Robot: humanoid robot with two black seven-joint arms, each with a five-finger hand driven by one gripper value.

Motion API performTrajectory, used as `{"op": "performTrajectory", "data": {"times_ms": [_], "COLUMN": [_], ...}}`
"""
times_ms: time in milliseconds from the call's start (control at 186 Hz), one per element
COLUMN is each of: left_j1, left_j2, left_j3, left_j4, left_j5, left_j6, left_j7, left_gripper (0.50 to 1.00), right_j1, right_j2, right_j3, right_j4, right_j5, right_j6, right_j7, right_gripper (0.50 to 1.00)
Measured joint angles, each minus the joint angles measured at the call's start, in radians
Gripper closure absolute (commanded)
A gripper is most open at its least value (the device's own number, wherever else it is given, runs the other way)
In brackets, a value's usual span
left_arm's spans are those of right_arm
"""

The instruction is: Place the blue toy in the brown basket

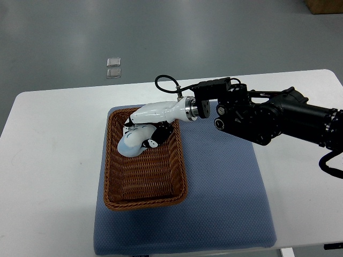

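Note:
A pale blue toy (pixel 132 142) hangs over the far left part of the brown wicker basket (pixel 177 176), low inside its rim. My right hand (pixel 147 131), white-backed with black fingers, reaches in from the right and is shut on the toy. Its fingers curl around the toy's right side. The black right arm (pixel 268 115) stretches across the table's far right. The underside of the toy and whether it touches the basket floor is hidden. The left arm is out of view.
The basket stands on a blue-grey mat (pixel 225 203) covering the middle of the white table (pixel 53 150). Two small clear squares (pixel 113 67) lie on the grey floor beyond the table. A cardboard box corner (pixel 324 6) shows at top right.

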Motion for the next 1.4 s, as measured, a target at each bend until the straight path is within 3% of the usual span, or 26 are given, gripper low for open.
{"op": "performTrajectory", "data": {"times_ms": [48, 59, 75, 129, 199, 242, 565, 882, 1118, 1398], "left_j1": [0.0, 0.0, 0.0, 0.0, 0.0, 0.0, 0.0, 0.0, 0.0, 0.0], "left_j2": [0.0, 0.0, 0.0, 0.0, 0.0, 0.0, 0.0, 0.0, 0.0, 0.0], "left_j3": [0.0, 0.0, 0.0, 0.0, 0.0, 0.0, 0.0, 0.0, 0.0, 0.0], "left_j4": [0.0, 0.0, 0.0, 0.0, 0.0, 0.0, 0.0, 0.0, 0.0, 0.0], "left_j5": [0.0, 0.0, 0.0, 0.0, 0.0, 0.0, 0.0, 0.0, 0.0, 0.0], "left_j6": [0.0, 0.0, 0.0, 0.0, 0.0, 0.0, 0.0, 0.0, 0.0, 0.0], "left_j7": [0.0, 0.0, 0.0, 0.0, 0.0, 0.0, 0.0, 0.0, 0.0, 0.0], "left_gripper": [0.5, 0.5, 0.5, 0.5, 0.5, 0.5, 0.5, 0.5, 0.5, 0.5], "right_j1": [-0.007, -0.008, -0.01, -0.015, -0.021, -0.027, -0.035, -0.095, -0.237, -0.361], "right_j2": [0.007, 0.008, 0.009, 0.012, 0.013, 0.013, -0.008, -0.079, -0.143, -0.168], "right_j3": [-0.004, -0.004, -0.005, -0.006, -0.006, -0.005, 0.039, 0.234, 0.416, 0.56], "right_j4": [-0.002, -0.002, -0.003, -0.003, -0.003, -0.004, -0.006, -0.021, -0.04, -0.079], "right_j5": [0.0, 0.0, 0.0, 0.001, 0.01, 0.014, 0.099, 0.455, 0.734, 1.141], "right_j6": [0.0, 0.0, 0.0, 0.0, 0.0, 0.0, 0.02, 0.129, 0.136, 0.118], "right_j7": [0.0, 0.0, 0.0, -0.001, -0.001, -0.001, -0.013, -0.189, -0.336, -0.43], "right_gripper": [1.0, 0.979, 0.896, 0.75, 0.638, 0.607, 0.605, 0.605, 0.603, 0.603]}}
